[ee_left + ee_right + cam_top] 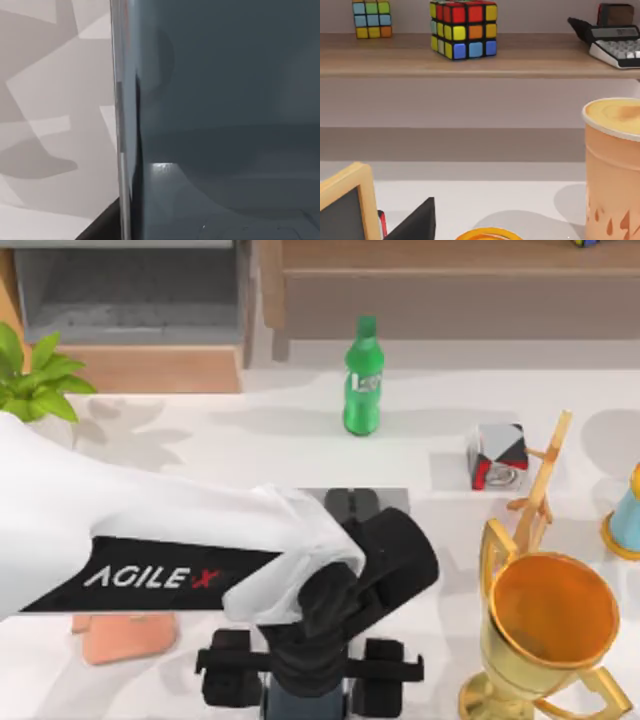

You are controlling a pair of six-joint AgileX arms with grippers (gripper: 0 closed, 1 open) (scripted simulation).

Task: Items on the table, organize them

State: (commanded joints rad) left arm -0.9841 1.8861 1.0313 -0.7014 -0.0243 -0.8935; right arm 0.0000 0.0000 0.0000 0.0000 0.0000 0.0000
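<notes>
From the desk's (250, 440) left edge, my left arm reaches to the front edge, its end effector (305, 680) pointing down with fingers pinching the dark blue-grey smartphone (303, 708). Behind stands a green bottle (363, 380); a gold trophy (545, 640) occupies the front-right corner.

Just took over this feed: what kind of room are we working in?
Probably a home or office desk: white table with a green bottle and gold trophy, plus puzzle cubes and a calculator on a wooden shelf.

Simulated home room: puzzle cubes (465, 29), trophy (545, 640), houseplant (35, 380).
</notes>
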